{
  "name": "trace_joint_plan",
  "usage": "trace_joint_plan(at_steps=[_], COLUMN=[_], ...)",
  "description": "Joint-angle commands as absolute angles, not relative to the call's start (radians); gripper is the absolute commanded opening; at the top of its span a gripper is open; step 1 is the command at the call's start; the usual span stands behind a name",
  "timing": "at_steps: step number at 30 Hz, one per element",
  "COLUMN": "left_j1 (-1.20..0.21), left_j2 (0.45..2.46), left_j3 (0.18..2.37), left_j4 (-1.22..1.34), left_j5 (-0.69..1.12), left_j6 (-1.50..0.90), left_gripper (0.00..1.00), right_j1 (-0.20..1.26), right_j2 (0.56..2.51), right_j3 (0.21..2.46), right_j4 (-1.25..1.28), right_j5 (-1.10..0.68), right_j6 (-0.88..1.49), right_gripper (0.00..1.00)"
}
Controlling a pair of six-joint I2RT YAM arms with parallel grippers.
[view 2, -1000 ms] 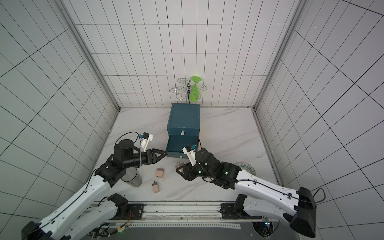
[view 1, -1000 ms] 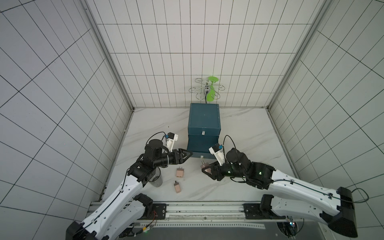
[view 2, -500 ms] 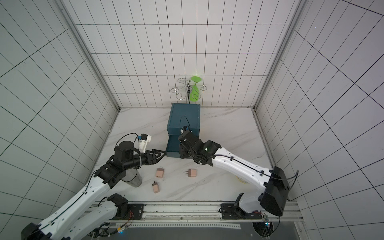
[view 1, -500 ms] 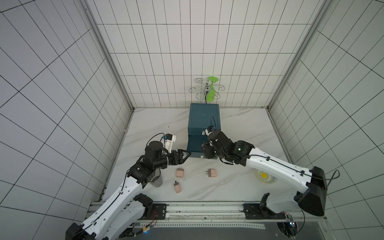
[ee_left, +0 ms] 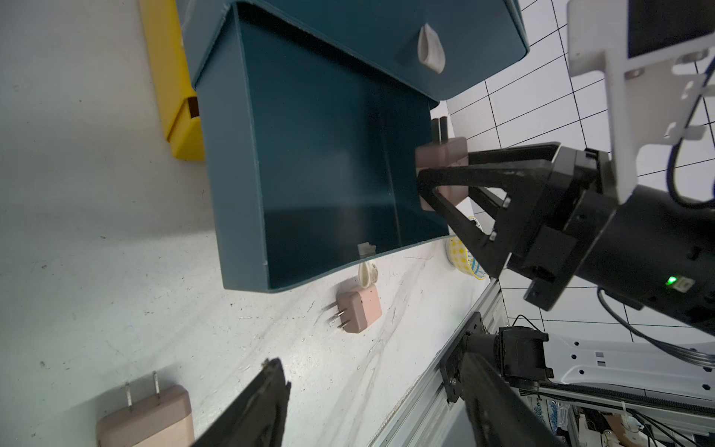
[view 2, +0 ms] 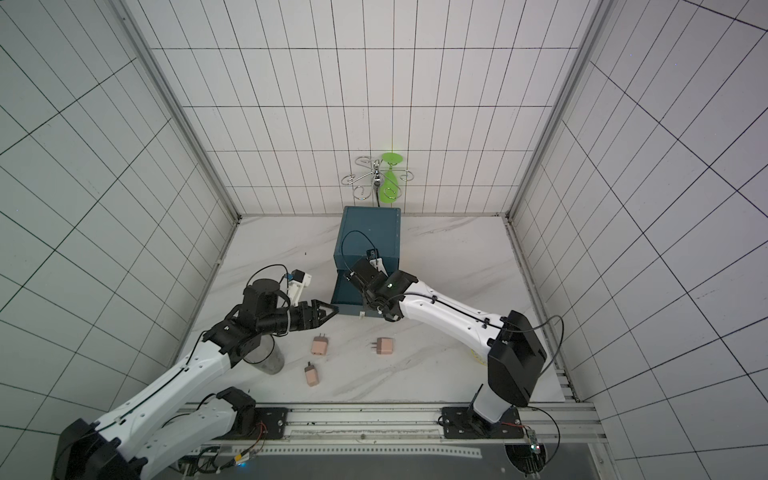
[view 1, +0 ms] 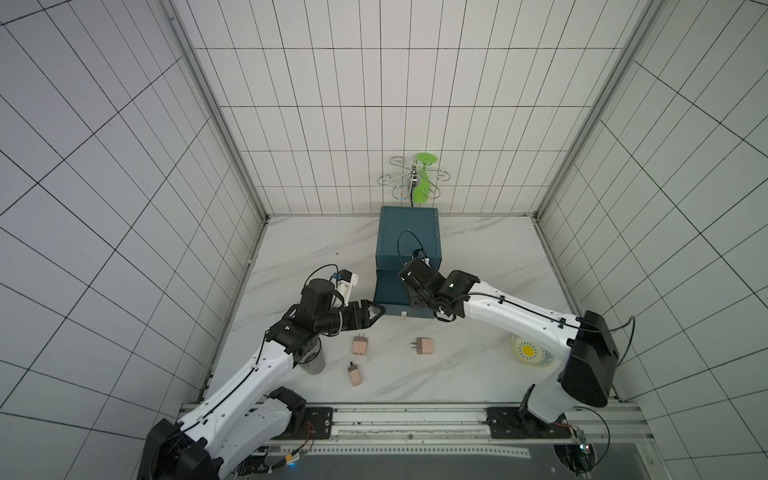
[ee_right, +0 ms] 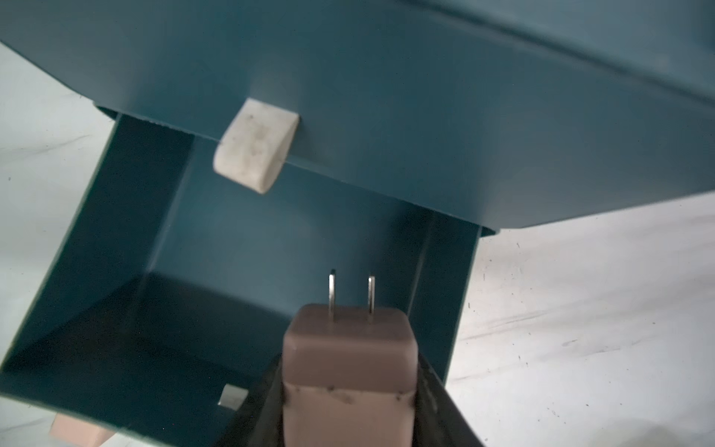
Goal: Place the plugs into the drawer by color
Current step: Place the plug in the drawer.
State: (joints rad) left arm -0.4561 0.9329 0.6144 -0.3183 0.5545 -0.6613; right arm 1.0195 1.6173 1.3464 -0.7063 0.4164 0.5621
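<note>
Marble tabletop (view 1: 478,257): right gripper (ee_left: 441,172) clamps a peach plug (ee_right: 350,348) over the open teal drawer (ee_left: 309,174); left gripper (view 1: 377,310) spread wide, empty, beside the drawer.

The left arm (view 1: 249,374) is extended forward and inward from its base, and the left gripper (view 1: 380,308) is held roughly level above the table with its jaws parted wide and nothing gripped between them. The right arm (view 1: 519,320) is extended inward toward the middle with its wrist (view 1: 432,286) angled downward. The right gripper (ee_left: 445,170) is clamped on a peach-pink plug (ee_right: 348,348), whose prongs are pointed away from the wrist.
</note>
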Motion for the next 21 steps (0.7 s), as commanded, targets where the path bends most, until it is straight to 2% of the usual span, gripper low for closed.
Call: trace_joint_plan(at_steps=[1,18,21], left_j1=[-0.451,-0.452,-0.453], left_j2=[0.927,0.944,0.943], left_j3=[0.623,0.620,0.623], left_j4=[-0.313,-0.306,-0.309], left_j5=[0.571,0.576,0.579], left_j6=[-0.644,-0.647,-0.644], left_gripper=[0.73,0.73,0.73], right_j1=[1.004,0.958,0.956], right_j2=[1.653,1.778,1.796], right_j3=[1.370,1.382,1.399], right_j4=[-0.727,-0.686,-0.693], right_j5=[0.455,0.351,0.335], right_j6=[0.588,0.579,0.572], right_gripper=[0.34,0.36,0.40])
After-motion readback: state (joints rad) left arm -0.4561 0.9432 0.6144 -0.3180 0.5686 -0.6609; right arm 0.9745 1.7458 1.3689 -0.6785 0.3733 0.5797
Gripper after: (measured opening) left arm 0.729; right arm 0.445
